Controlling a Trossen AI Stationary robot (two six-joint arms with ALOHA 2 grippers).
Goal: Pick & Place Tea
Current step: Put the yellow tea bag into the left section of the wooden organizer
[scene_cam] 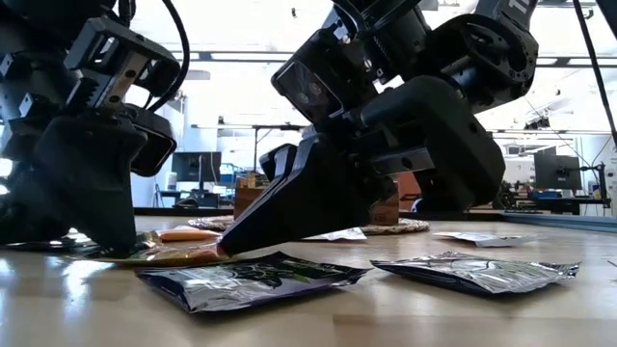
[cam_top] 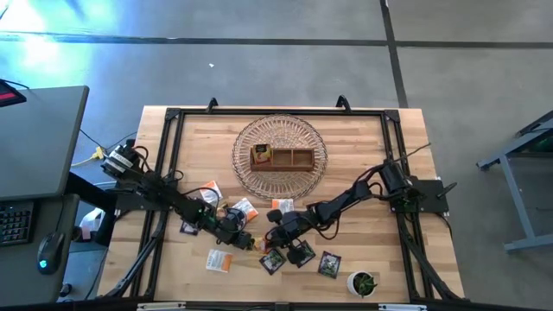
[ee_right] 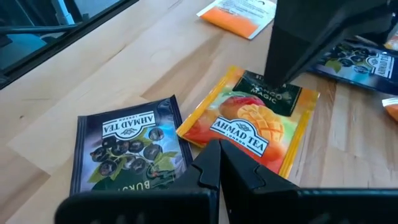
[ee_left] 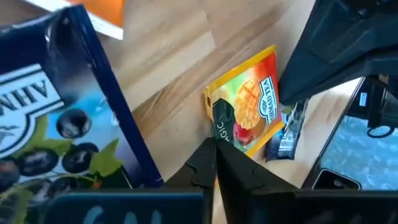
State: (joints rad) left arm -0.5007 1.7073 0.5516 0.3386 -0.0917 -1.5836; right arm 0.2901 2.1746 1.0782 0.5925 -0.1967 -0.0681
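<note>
While we are looking down on the wooden table, we are seeing the round wire basket sitting at its far middle with the brown 3-compartment wooden tray resting inside it, 1 sachet already in its left compartment. Both dark arms are reaching in toward the near middle of the table. Our left gripper is pressing down with its fingers drawn together, pinching the dark-green top edge of the yellow-red mango tea sachet, which is lying flat on the wood. Our right gripper is holding that same sachet at its opposite edge, fingers together. A black blackcurrant sachet is lying just beside the mango one, and white-and-orange sachets are lying scattered around both grippers. At the near right edge, the tiny green plant in a white pot is standing apart.
</note>
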